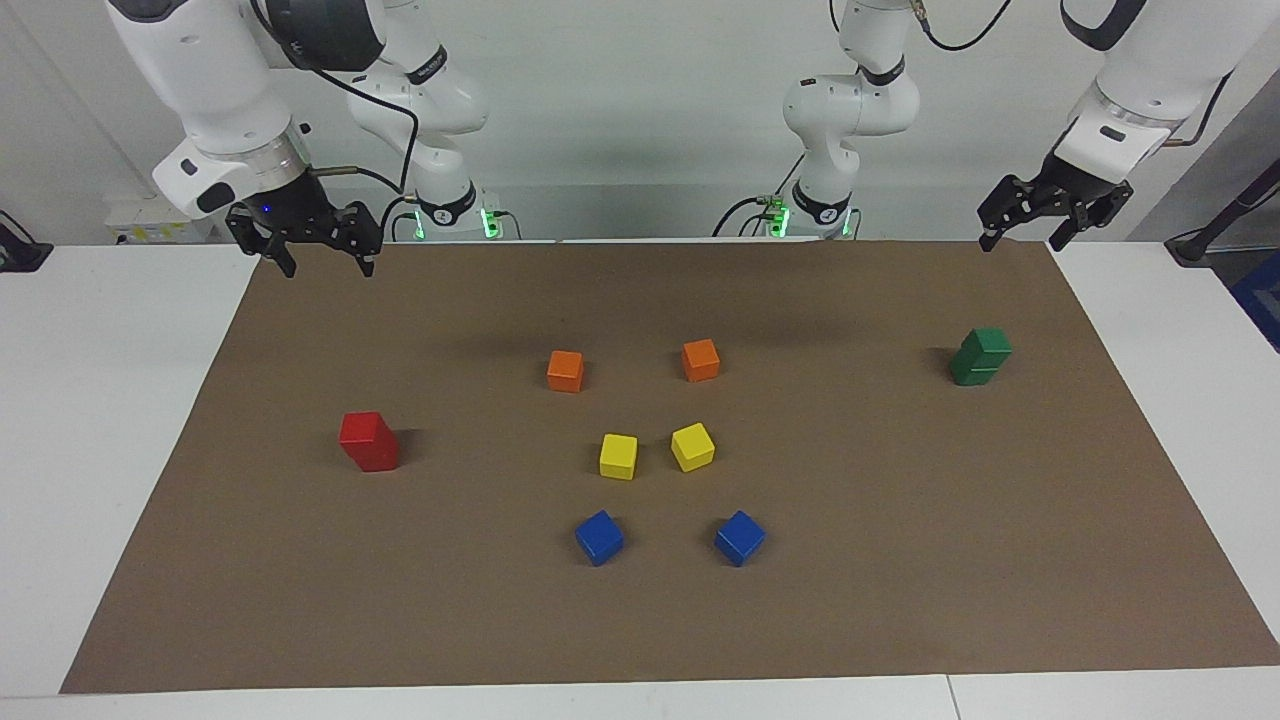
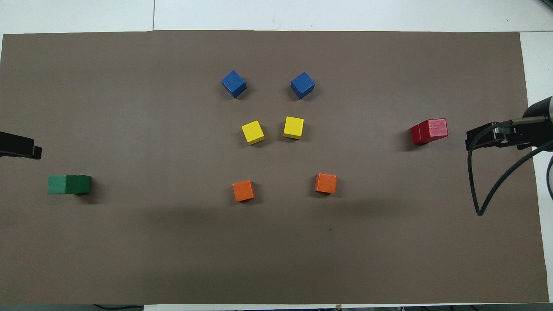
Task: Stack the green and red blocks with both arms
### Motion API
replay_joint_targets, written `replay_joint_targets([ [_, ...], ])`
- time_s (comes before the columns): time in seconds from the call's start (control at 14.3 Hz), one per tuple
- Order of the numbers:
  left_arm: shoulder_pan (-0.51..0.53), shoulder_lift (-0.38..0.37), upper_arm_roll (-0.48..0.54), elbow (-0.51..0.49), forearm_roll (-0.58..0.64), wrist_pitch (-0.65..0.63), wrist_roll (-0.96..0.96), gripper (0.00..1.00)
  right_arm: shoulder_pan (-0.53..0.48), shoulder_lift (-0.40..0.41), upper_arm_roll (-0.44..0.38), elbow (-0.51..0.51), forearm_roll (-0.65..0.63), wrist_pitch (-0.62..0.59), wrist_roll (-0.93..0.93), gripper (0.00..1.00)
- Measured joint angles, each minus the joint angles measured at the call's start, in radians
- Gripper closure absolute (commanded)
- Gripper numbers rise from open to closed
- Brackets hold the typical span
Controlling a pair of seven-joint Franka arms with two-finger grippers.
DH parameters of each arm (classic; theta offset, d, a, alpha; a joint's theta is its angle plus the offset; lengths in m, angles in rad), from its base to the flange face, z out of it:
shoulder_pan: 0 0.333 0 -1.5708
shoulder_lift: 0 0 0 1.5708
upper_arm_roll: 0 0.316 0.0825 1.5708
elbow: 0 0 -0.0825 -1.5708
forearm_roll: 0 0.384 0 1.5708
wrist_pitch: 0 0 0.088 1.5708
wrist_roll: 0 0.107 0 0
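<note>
Both stacks looked finished. The green stack [image 1: 979, 356] stood on the brown mat [image 1: 640, 620] toward the left arm's end of the desk [image 1: 90, 420], one green block on another, the upper one sitting slightly askew on the lower. The red stack [image 1: 369, 441] stood toward the right arm's end, two red blocks squarely one on the other.

The left end effector [image 1: 1035, 235] hung in the air over the mat's left edge, about midway along it, its fingers spread apart and holding nothing; the green stack lay below it and out toward the middle of the desk, well apart from it. The right end effector [image 1: 318, 262] hung over the right side of the mat, about midway along it, also spread open and empty, with the red stack well apart from it, lower and nearer the middle of the desk.

By my reading the stacking was complete and both arms waited, so no further grasp seemed called for beyond keeping clear of the stacks.

The orange [image 1: 565, 370], yellow [image 1: 618, 455] and blue [image 1: 599, 537] blocks lay in pairs between the stacks. In the overhead view only a dark sliver of the left end effector showed, and each stack's seam was hard to make out there.
</note>
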Motion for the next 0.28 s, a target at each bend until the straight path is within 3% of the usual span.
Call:
replay_joint_targets([
  [0.28, 0.0, 0.0, -0.003, 0.0, -0.003, 0.001, 0.0, 0.0, 0.0, 0.0, 0.0, 0.0, 0.0, 0.0, 0.002, 0.0],
])
